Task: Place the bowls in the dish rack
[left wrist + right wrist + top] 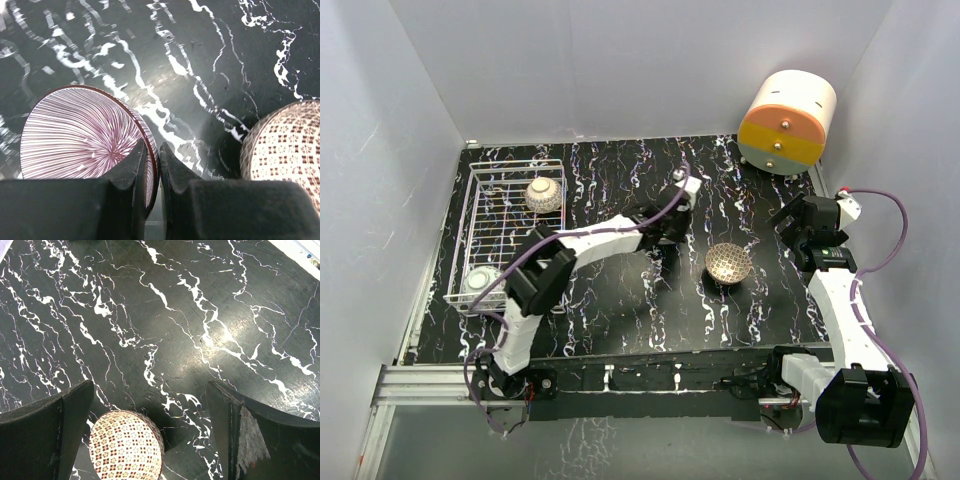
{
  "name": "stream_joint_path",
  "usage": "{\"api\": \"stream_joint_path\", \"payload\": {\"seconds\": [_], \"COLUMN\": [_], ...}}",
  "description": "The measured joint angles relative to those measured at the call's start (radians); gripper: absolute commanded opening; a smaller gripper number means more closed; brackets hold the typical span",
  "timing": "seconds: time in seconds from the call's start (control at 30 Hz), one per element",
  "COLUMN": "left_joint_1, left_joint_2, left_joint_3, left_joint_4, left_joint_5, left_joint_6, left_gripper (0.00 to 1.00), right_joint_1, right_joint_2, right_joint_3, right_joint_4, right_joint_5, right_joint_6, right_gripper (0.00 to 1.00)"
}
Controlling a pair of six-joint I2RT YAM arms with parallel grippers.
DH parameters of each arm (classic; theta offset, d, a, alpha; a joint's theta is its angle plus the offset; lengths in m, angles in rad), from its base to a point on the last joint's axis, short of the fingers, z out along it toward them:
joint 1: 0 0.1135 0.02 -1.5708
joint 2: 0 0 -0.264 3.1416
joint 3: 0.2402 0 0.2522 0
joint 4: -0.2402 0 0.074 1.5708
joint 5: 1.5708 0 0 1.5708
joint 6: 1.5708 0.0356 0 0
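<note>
Black, white-veined tabletop (200, 60) lies under me. My left claw (152, 150) is pinching the rim of the purple-striped bowl (75, 135), one finger inside and one outside. Just to its right the lattice bowl (285, 145) sits loose, below my right claw (150, 400), which hangs spread and empty. Far off to the left claw's left, the dish rack (516, 164) holds a whitish-sided bowl (544, 194) and a pale bowl (480, 282). I judge two loaded, one in hand and one waiting; I cannot find a fifth.

No text, label, brand mark, number or sign can be read in any view. Only decorative patterning is seen on the purple-lined bowl (75, 135) and the lattice-patterned bowl (126, 445).
</note>
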Motion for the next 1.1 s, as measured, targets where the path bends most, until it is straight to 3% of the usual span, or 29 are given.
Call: {"api": "stream_joint_path", "payload": {"seconds": [0.13,0.47,0.63,0.93,1.1], "left_joint_1": [0.072,0.316,0.523,0.850,0.943], "left_joint_2": [-0.170,-0.633,-0.807,-0.900,-0.887], "left_joint_3": [-0.149,-0.362,-0.502,-0.727,-0.802], "left_joint_4": [0.040,0.217,0.281,0.407,0.512], "left_joint_5": [0.057,0.267,0.340,0.519,0.599], "left_joint_6": [-0.041,-0.187,-0.288,-0.520,-0.626], "left_gripper": [0.00,0.00,0.00,0.00,0.00], "right_joint_1": [0.000,0.000,0.000,0.001,0.014], "right_joint_2": [0.000,-0.003,-0.007,-0.008,-0.008], "right_joint_3": [-0.003,-0.034,-0.042,-0.064,-0.065], "right_joint_4": [0.001,0.008,0.011,0.019,0.023], "right_joint_5": [-0.001,-0.019,-0.035,-0.062,-0.068], "right_joint_6": [0.000,0.010,0.011,0.014,0.014], "right_gripper": [0.98,0.98,0.98,0.98,0.98]}}
